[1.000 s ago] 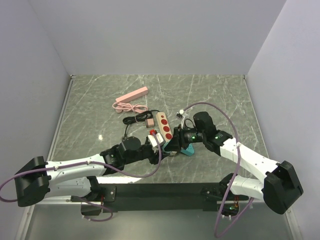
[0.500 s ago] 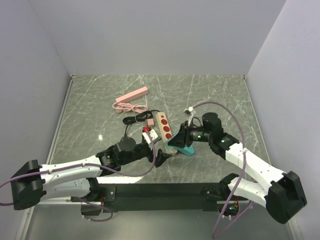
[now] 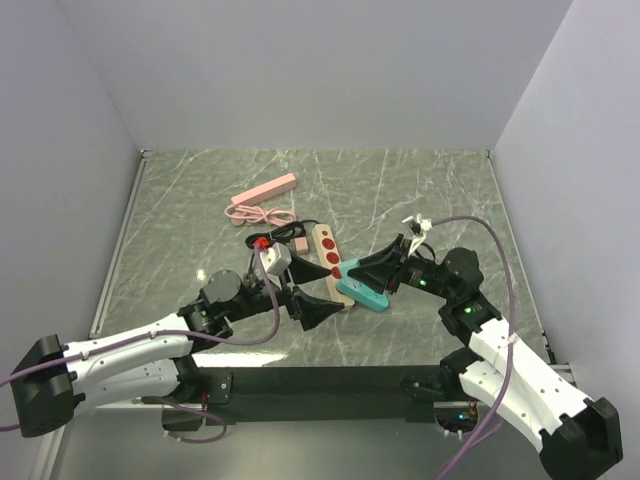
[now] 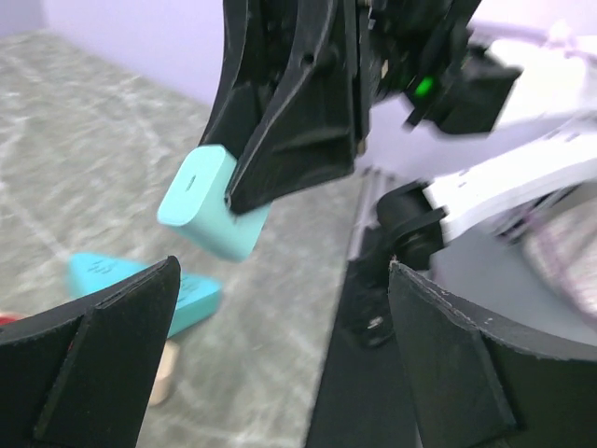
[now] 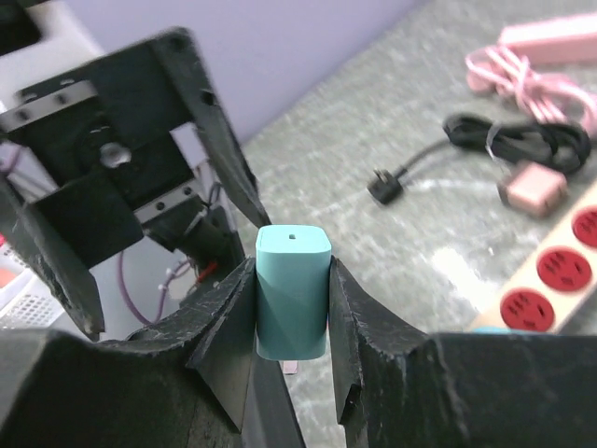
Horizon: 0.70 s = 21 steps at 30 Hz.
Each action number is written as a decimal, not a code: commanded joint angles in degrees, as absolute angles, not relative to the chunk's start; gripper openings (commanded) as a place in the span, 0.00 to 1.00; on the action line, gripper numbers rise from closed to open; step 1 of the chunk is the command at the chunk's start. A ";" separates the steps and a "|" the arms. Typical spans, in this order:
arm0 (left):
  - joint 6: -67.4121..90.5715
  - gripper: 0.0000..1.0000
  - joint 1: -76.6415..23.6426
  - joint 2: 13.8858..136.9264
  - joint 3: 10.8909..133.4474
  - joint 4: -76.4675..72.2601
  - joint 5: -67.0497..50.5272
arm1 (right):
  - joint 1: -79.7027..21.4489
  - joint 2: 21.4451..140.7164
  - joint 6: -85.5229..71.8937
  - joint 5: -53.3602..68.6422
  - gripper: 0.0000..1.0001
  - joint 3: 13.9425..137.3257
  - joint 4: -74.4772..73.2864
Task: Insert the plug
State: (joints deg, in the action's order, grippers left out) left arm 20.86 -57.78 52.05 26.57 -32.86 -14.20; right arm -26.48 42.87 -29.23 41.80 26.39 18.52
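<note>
Right wrist, teal plug (image 5: 293, 303) in right gripper (image 5: 293, 273), power strip (image 5: 548, 291), black cable (image 5: 522, 140)

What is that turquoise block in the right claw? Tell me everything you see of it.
The turquoise block is a box with rounded corners, smooth plastic by its look, with a small slot in one end. The right gripper clamps its sides between two black fingers, holding it above the table. No prongs show.
</note>
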 commanded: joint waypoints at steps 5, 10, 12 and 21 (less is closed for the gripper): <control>32.34 0.99 -57.39 56.51 30.06 -43.06 -18.11 | -28.56 35.87 -33.84 42.28 0.00 21.98 39.18; 34.80 0.93 -57.31 59.41 31.11 -46.14 -20.30 | -30.06 34.98 -35.33 41.22 0.00 21.01 43.50; 34.89 0.88 -57.30 60.11 31.55 -46.93 -20.74 | -30.93 35.68 -35.77 41.48 0.00 21.09 45.17; 34.63 0.76 -57.30 59.85 31.73 -49.66 -20.04 | -34.27 37.44 -35.42 40.08 0.00 20.30 46.85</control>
State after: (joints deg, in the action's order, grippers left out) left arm 34.22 -57.49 60.71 29.32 -45.93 -19.57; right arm -33.47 37.26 -35.11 41.50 20.82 42.85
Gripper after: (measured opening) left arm 0.768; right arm 0.397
